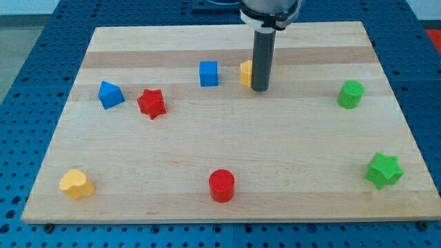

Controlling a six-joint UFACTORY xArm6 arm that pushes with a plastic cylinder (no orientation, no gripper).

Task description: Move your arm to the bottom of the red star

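My tip (260,89) touches a yellow block (245,72), far from the red star (151,103).

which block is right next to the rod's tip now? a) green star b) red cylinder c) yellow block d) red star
c: my tip stands just to the view's right of the yellow block, partly hiding it, while the red star lies well off toward the view's left, next to a blue block.
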